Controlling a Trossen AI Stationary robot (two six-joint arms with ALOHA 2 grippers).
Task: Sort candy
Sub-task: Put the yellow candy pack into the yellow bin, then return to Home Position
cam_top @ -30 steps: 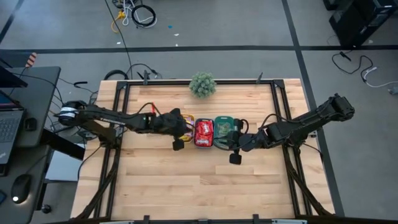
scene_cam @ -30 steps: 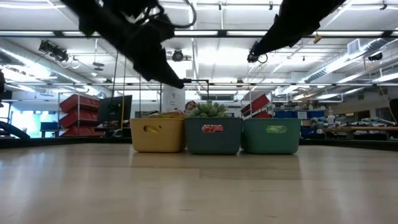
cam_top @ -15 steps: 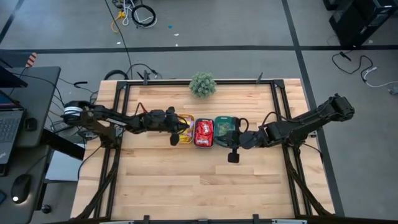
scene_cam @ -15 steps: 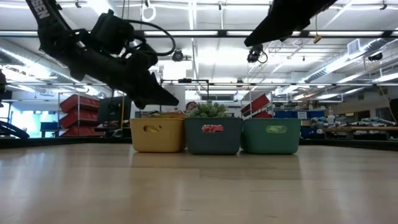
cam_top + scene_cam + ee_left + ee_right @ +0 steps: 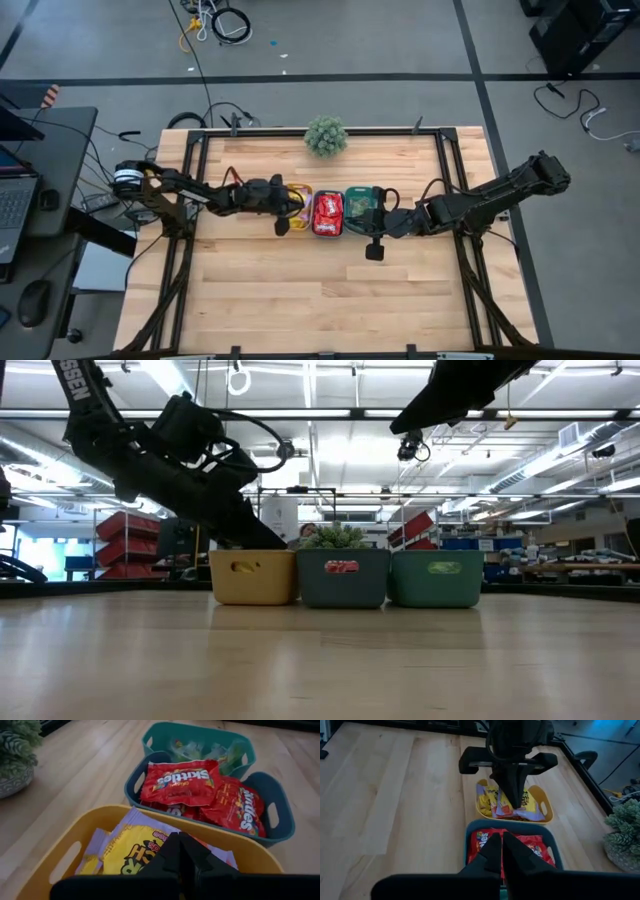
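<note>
Hovering over the yellow tray [image 5: 45, 865], the left gripper [image 5: 181, 851] has its fingers pressed together with nothing between them — yellow candy packets [image 5: 131, 851] lie in the tray just beneath. Beside it, the dark teal tray [image 5: 280, 827] holds the red packets [image 5: 181, 782], and the green tray [image 5: 200, 731] past that holds the pale green ones [image 5: 220, 756]. The right gripper [image 5: 501, 851] — also pressed shut and empty — hangs above the green tray.

Three trays [image 5: 328, 213] mid-table, plant [image 5: 326, 136] at the back edge.
</note>
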